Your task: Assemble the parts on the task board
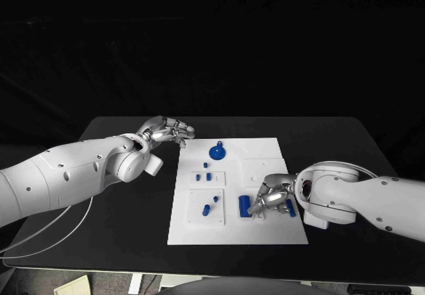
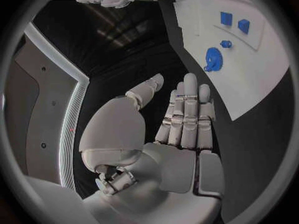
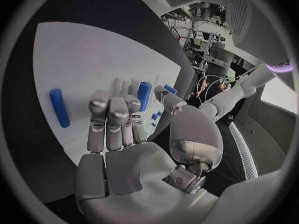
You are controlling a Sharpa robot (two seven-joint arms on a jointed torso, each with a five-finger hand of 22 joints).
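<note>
The white task board (image 1: pixel 239 233) lies in the middle of the black table. A round blue part (image 1: pixel 217 152) sits near its far edge, and small blue parts (image 1: pixel 204 177) stand in the left-hand panels. A blue cylinder (image 1: pixel 244 209) lies beside my right hand (image 1: pixel 272 198), which hovers well above the board's right half. Its fingers are apart and hold nothing. The right wrist view shows that hand (image 3: pixel 118 119) above the board (image 3: pixel 81 59), with one blue cylinder (image 3: pixel 60 107) and another (image 3: pixel 144 95) lying past the fingertips. My left hand (image 1: pixel 168 132) hangs off the board's far-left corner, its fingers (image 2: pixel 187 114) straight and empty.
Bare black table (image 1: pixel 132 203) runs left of the board, and a narrower strip lies to its right. The round blue part (image 2: pixel 213 59) and two small blue blocks (image 2: pixel 233 22) sit on the board (image 2: pixel 261 74) ahead of my left hand. A white cable (image 1: pixel 53 230) hangs under my left arm.
</note>
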